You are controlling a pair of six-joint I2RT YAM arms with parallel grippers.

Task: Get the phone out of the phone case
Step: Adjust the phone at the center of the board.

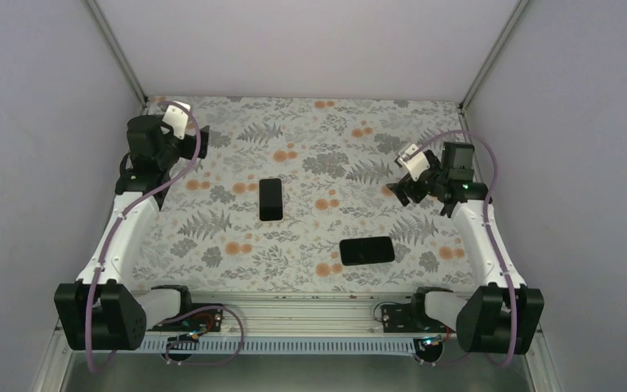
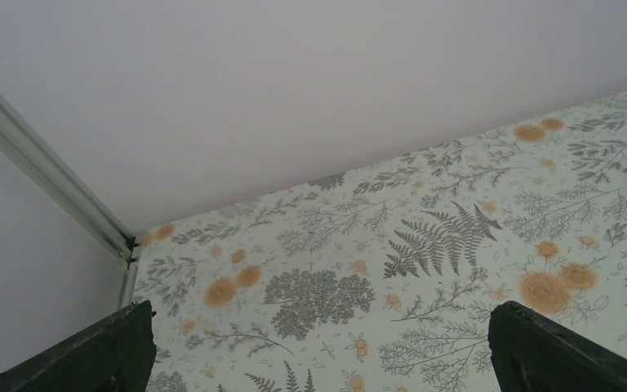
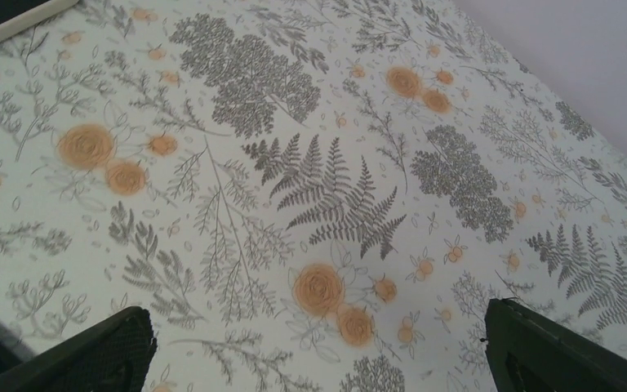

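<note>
Two black slabs: centre slab [image 1: 270, 199] runs near-far, right slab [image 1: 366, 251] crosswise.

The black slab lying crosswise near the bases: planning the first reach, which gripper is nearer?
Right. The right gripper hangs just beyond the black slab, slightly to its right; the left gripper is in the far-left corner, much farther off.

Floral table [image 1: 326, 139] open to my reach, broken only by centre black slab [image 1: 270, 199] and near-right black slab [image 1: 366, 251], flat and well apart; left wall [image 1: 33, 163], back wall [image 1: 310, 41] and right wall [image 1: 580, 163] hem the edges.
</note>
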